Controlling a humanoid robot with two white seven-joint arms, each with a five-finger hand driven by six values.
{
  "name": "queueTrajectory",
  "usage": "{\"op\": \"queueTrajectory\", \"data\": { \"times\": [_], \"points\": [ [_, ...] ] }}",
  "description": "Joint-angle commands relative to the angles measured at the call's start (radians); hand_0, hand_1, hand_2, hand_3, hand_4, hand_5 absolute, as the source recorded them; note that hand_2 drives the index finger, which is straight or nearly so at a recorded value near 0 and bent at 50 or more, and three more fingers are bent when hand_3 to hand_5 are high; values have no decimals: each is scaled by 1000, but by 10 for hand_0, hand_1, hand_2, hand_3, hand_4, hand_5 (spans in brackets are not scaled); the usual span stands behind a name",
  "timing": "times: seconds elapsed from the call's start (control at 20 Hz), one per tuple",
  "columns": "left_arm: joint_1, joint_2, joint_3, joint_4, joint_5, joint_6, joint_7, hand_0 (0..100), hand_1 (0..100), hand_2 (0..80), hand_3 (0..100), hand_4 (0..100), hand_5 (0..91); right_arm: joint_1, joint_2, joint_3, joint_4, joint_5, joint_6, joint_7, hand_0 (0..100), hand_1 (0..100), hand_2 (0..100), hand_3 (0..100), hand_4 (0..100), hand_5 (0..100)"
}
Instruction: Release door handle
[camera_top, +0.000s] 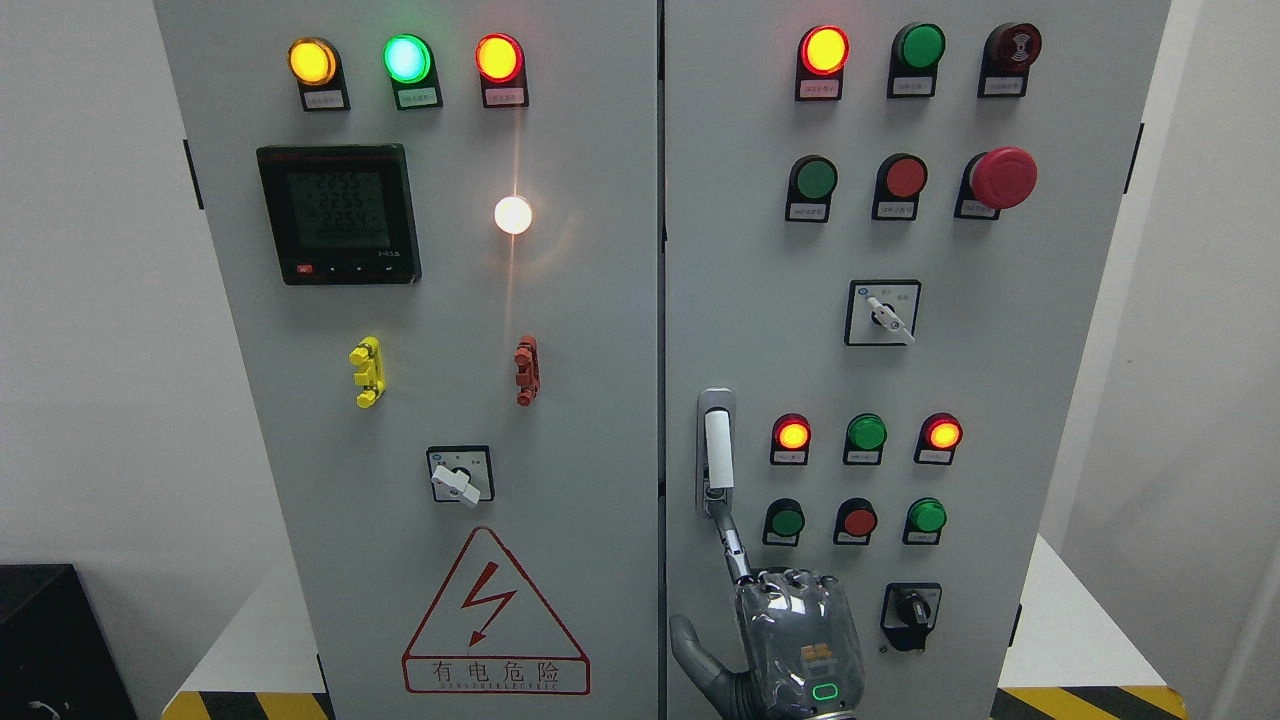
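Touching handle (716, 452) at its lower end with one straight index finger (733, 540) only; other fingers curled on right hand (795, 640), thumb out to the left, nothing gripped. Stands upright at the left edge of right door (1050, 400), just beside the seam, directly above the hand. Best done by drawing the fingertip straight back and down, no sideways drag. Keep clear of buttons (787, 520) just to the right.

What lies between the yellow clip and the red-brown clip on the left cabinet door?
Nothing: in the head view, only bare grey door panel separates the yellow clip from the red-brown clip.
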Motion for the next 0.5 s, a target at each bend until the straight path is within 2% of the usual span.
{"op": "queueTrajectory", "data": {
  "times": [0.0,0.45],
  "points": [
    [-26,0,0,29,1,0,1,120,556,0,0,0,0,-1,0,-1,1,0,2,2,353,255,81,1000,1000,1000],
    [-28,0,0,29,0,0,1,120,556,0,0,0,0,-1,0,-1,-1,0,1,2,353,255,81,1000,1000,1000]
  ]
}}
